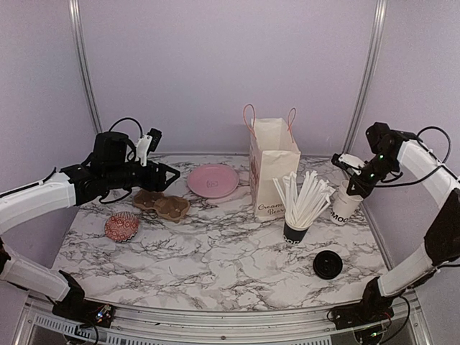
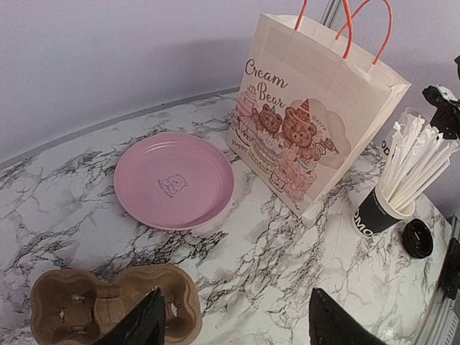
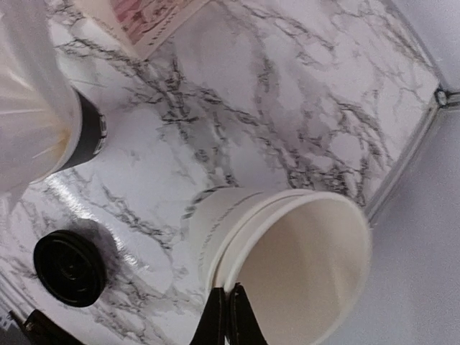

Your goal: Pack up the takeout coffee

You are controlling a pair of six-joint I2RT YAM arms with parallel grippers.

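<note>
The bag (image 1: pixel 273 169) stands at the back of the table (image 1: pixel 215 266), the plate (image 1: pixel 213 180) just left of it. Farther left and nearer sits the carrier (image 1: pixel 162 205), the dish (image 1: pixel 121 226) before it, leftward. Before the bag stands the straw cup (image 1: pixel 296 228); the cup (image 1: pixel 343 207) is just right of that, the lid (image 1: pixel 327 264) nearer.

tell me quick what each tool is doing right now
Left tool: open, holding nothing.
Right tool: shut on the rim of the white cup.
</note>
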